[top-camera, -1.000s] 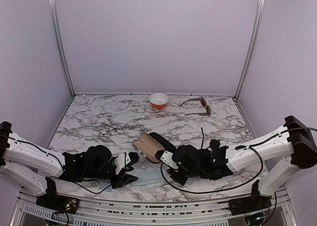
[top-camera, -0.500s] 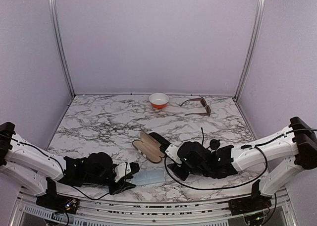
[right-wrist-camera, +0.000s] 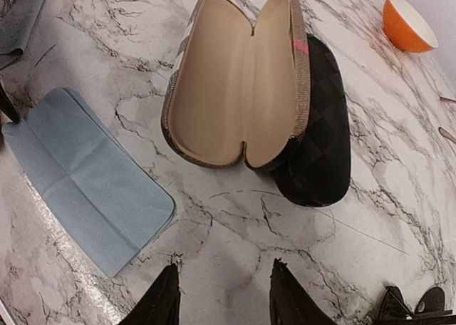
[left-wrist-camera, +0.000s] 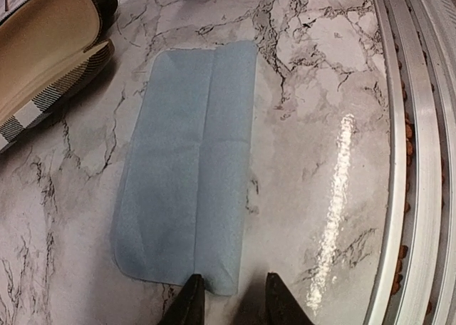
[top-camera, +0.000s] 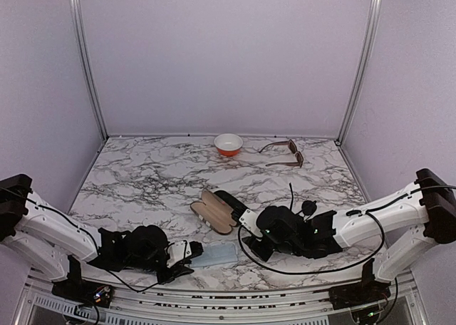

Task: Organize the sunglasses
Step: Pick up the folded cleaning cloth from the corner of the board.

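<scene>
top external view: the brown sunglasses are seen lying with arms unfolded at the far right of the marble table, near an orange bowl and well apart from both arms. just behind the right arm a small dark shape with a thin arm sticking up is taken to be the black sunglasses, though too much is hidden for certainty. near the table's middle an open checked case is laid with its cream lining up and empty, touching a shut black case beside it. a blue cloth is spread flat between the open case and the near edge. the left gripper is held low at the cloth's near end, its fingers apart with the cloth's corner lying between them and nothing yet pinched. the right gripper is hung over bare marble near the open case, fingers apart and empty. the step in hand is judged to be the taking up of the cloth, an early one, since neither pair is yet housed in a case. a low, flat pinch is called for next, so that the thin fabric is caught at its edge rather than pushed along the slick surface
</scene>
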